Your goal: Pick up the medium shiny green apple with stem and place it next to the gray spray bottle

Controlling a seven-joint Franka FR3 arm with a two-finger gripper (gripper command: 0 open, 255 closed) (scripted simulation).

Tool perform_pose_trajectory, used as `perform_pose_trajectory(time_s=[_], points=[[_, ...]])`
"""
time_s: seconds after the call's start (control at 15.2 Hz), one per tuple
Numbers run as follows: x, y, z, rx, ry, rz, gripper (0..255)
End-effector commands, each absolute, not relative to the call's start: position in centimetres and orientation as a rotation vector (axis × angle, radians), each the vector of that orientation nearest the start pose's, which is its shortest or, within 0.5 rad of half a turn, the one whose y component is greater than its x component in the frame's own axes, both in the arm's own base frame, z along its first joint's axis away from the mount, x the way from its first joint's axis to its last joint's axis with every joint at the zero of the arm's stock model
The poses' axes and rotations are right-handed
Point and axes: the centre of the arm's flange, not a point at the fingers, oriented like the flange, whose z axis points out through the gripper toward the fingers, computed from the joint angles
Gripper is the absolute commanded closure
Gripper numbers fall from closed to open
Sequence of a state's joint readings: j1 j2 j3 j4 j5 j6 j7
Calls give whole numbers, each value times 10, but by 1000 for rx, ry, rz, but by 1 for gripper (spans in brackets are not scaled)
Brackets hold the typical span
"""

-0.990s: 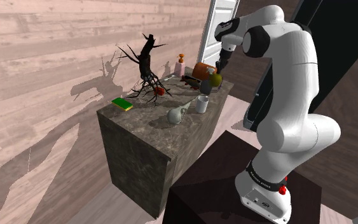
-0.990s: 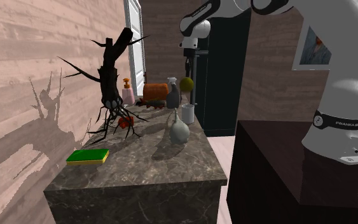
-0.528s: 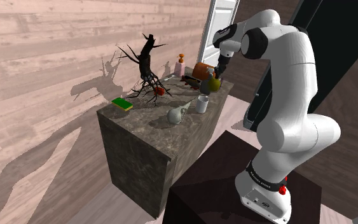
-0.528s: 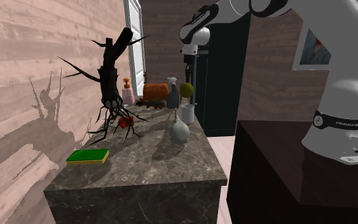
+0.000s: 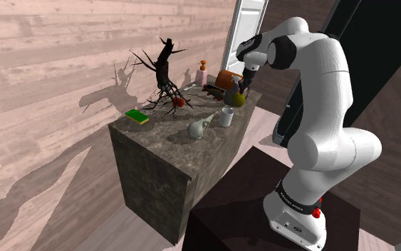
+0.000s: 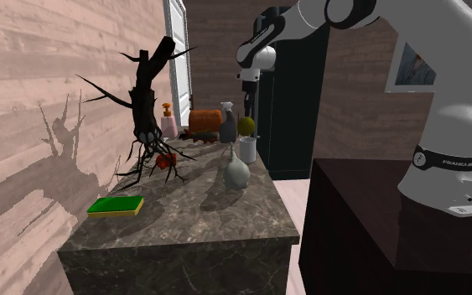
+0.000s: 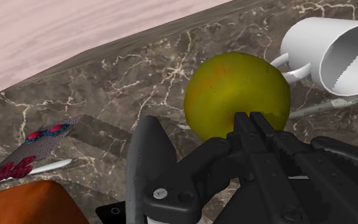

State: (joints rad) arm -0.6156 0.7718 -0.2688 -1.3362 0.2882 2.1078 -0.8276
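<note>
My gripper (image 5: 243, 85) is shut on a yellow-green apple (image 5: 239, 98) and holds it low over the far end of the marble counter (image 5: 156, 135). The apple (image 6: 246, 126) hangs right beside the dark grey spray bottle (image 6: 227, 124), on the side nearer the counter's edge. In the wrist view the apple (image 7: 238, 95) hangs at the tips of my closed fingers, with both black fingers side by side over its near side. The bottle's dark head (image 7: 151, 167) stands close beside my gripper (image 7: 244, 118). I cannot tell whether the apple touches the counter.
A white mug (image 6: 247, 149) stands just in front of the apple, with a grey vase (image 6: 236, 173) nearer along the counter. A black branch sculpture (image 5: 164, 68), a green sponge (image 5: 137, 116), a pink dispenser (image 5: 201, 73) and an orange-brown object (image 5: 226, 77) share the top. The counter edge runs close by.
My gripper has lowered the apple from level with the spray bottle's head to level with its body.
</note>
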Motion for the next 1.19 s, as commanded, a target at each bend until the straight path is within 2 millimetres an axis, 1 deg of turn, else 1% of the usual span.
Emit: perform_pose_trajectory(time_s=[0.0, 0.73, 0.79, 1.12], points=[[515, -534, 271, -3114, 196, -106, 255], [515, -534, 213, -3114, 196, -106, 255], [515, -533, 210, -3114, 196, -106, 255], [515, -534, 210, -3114, 196, -106, 255]])
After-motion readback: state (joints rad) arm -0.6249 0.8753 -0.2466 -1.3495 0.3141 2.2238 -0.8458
